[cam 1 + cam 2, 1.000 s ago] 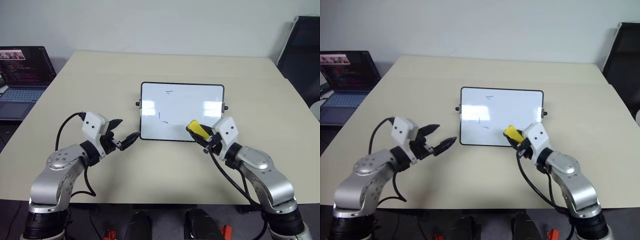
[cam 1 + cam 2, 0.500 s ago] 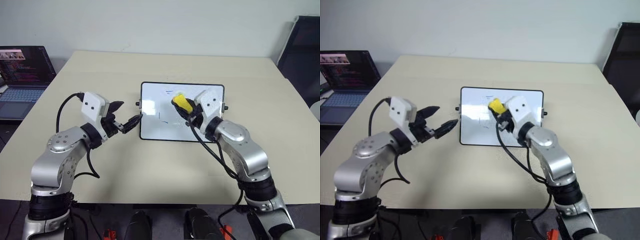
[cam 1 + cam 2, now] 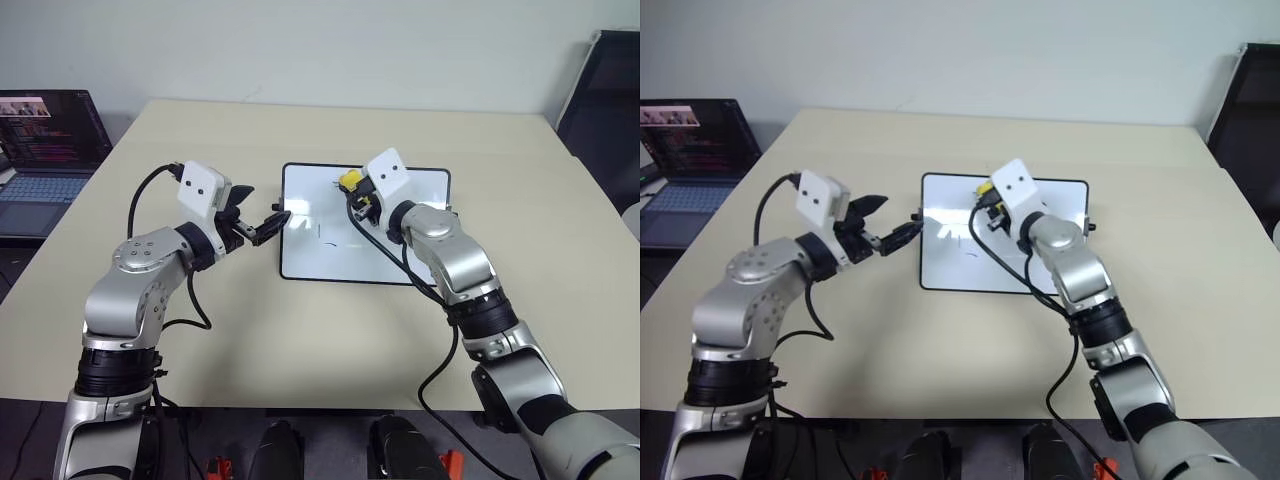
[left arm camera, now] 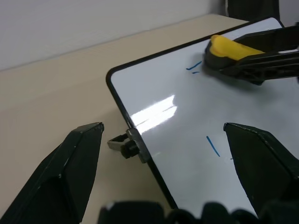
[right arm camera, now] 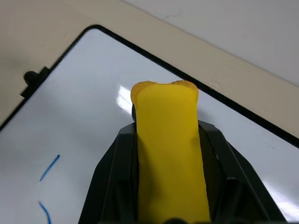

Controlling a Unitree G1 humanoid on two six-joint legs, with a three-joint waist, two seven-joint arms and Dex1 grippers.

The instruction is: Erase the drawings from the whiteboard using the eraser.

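Left wrist view has the eraser (image 4: 229,48) pinched tight in the right gripper (image 4: 243,58), sitting just beside the short blue dashes at the far edge of the whiteboard (image 4: 187,121). A second ago that yellow block was down at the board's near edge; it has swung up and across to the top strokes. More of the drawings (image 3: 322,232) wait mid-board, a small vertical stroke and a curve, untouched by the look of it. Whether the eraser is pressing on the surface or hovering just over it, the frames don't settle. The left gripper (image 3: 258,222) has climbed too, jaws spread wide and holding nothing, one fingertip now at the board's left edge by the black knob (image 4: 127,148), likely to steady it. So the wiping looks about to start at the top marks. Off to the left sits a laptop (image 3: 45,150), just beside the table (image 3: 300,330).
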